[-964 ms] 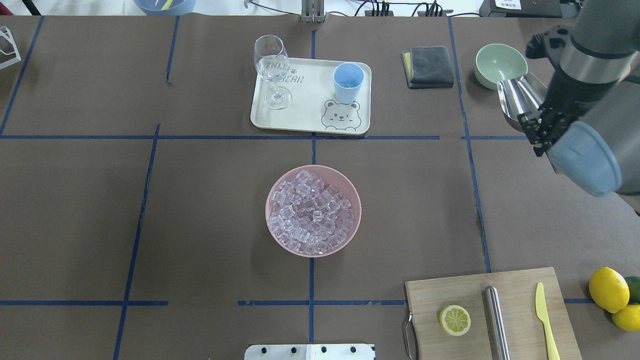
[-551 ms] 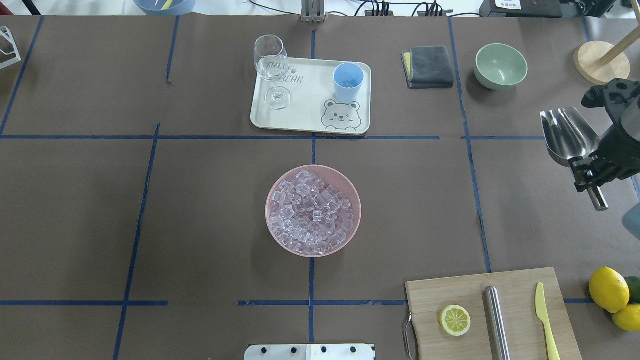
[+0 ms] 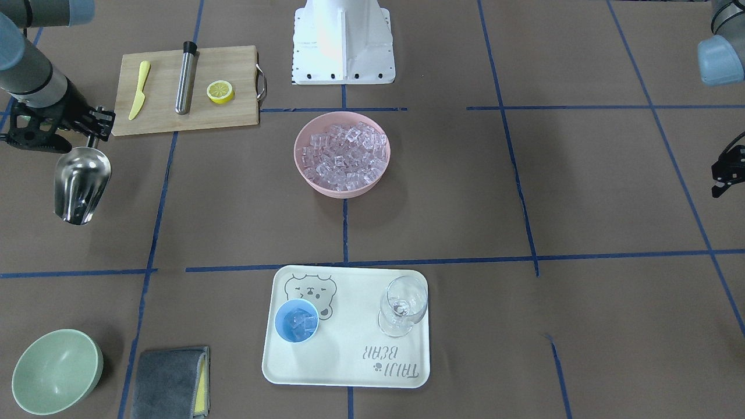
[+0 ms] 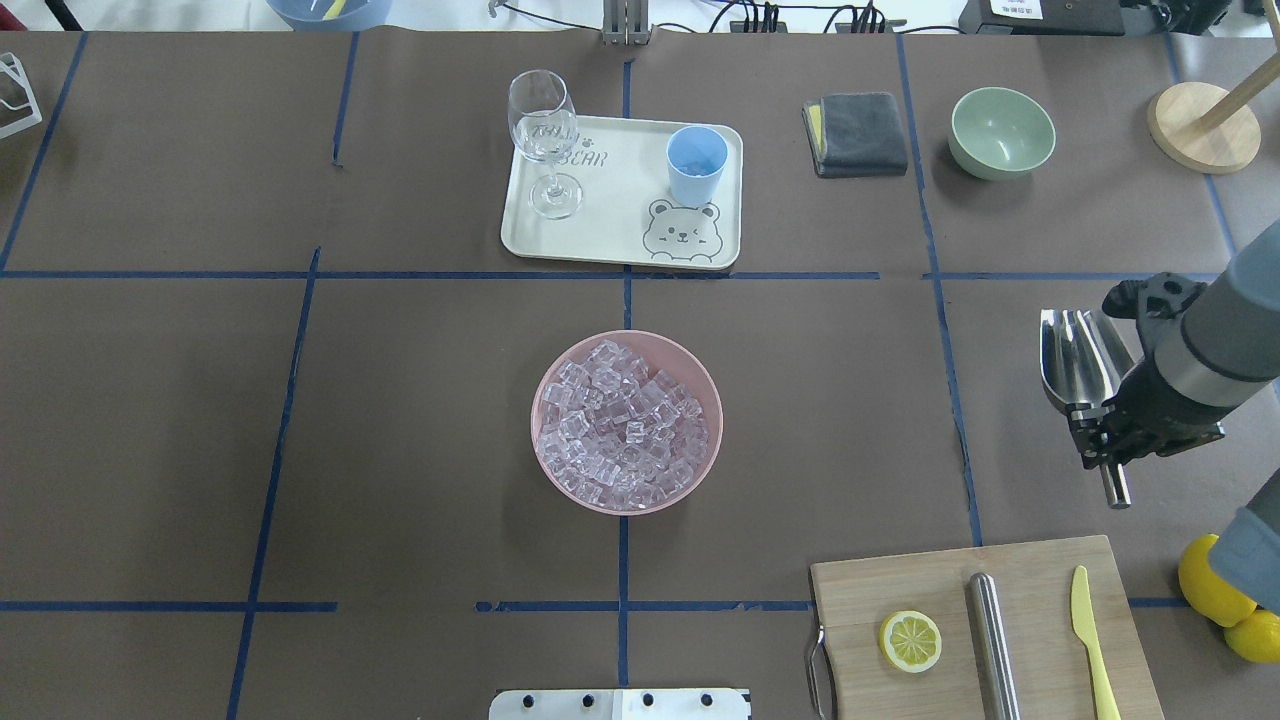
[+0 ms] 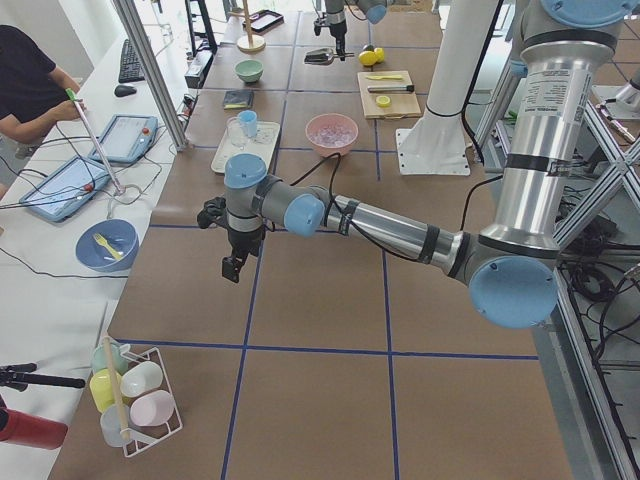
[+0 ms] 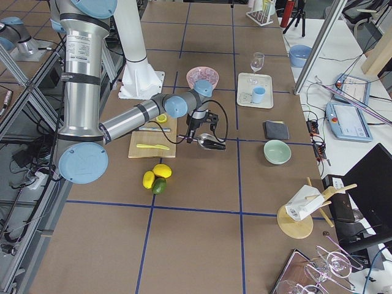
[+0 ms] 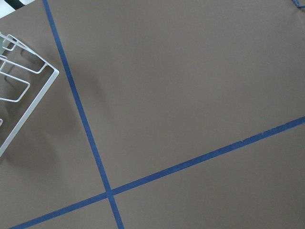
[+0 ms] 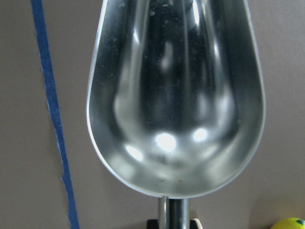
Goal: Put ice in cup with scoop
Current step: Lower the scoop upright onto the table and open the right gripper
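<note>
The ice fills a pink bowl at the table's middle. The light-blue cup stands on a cream tray; the front-facing view shows a few cubes in the cup. My right gripper is shut on the handle of the steel scoop at the table's right side, far from bowl and cup. The right wrist view shows the scoop's trough empty. My left gripper hangs over bare table far left; I cannot tell whether it is open or shut.
A wine glass shares the tray. A grey cloth, a green bowl and a wooden stand are at the back right. A cutting board with lemon half, steel cylinder and yellow knife lies front right, lemons beside it.
My right arm has carried the scoop from beside the green bowl back toward the robot along the table's right side. Bowl, cup and tray have not moved.
</note>
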Action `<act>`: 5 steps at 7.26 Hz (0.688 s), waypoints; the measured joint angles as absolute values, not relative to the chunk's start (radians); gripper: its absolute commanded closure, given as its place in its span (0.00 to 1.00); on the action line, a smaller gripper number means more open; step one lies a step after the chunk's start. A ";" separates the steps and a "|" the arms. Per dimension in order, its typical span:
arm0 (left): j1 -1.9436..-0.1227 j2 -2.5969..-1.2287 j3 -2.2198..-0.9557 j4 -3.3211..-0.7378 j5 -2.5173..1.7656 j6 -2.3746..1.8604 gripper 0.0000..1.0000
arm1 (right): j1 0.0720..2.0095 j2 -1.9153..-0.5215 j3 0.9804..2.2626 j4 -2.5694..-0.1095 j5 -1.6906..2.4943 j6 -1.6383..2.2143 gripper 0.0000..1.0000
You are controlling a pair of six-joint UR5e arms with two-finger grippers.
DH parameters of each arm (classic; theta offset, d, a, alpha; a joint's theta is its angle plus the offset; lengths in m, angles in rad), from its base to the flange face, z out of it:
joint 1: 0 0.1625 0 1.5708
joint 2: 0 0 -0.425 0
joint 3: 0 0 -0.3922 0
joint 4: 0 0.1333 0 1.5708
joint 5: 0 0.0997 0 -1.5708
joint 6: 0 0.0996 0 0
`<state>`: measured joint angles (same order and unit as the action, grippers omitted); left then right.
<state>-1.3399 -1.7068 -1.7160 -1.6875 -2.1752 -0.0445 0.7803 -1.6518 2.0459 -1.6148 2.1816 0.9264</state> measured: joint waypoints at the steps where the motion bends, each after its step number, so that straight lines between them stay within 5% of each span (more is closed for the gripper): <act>1: -1.339 -1.708 -1.716 -1.688 -2.175 -0.045 0.00 | 0.746 -1.645 2.015 -1.605 2.184 0.947 1.00; 5: -1.338 -1.710 -1.714 -1.688 -2.174 -0.045 0.00 | 0.722 -1.590 1.939 -1.601 2.189 0.960 1.00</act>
<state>-1.3377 -1.7098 -1.7136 -1.6883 -2.1737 -0.0451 0.7219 -1.5905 1.9392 -1.6015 2.1888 0.9598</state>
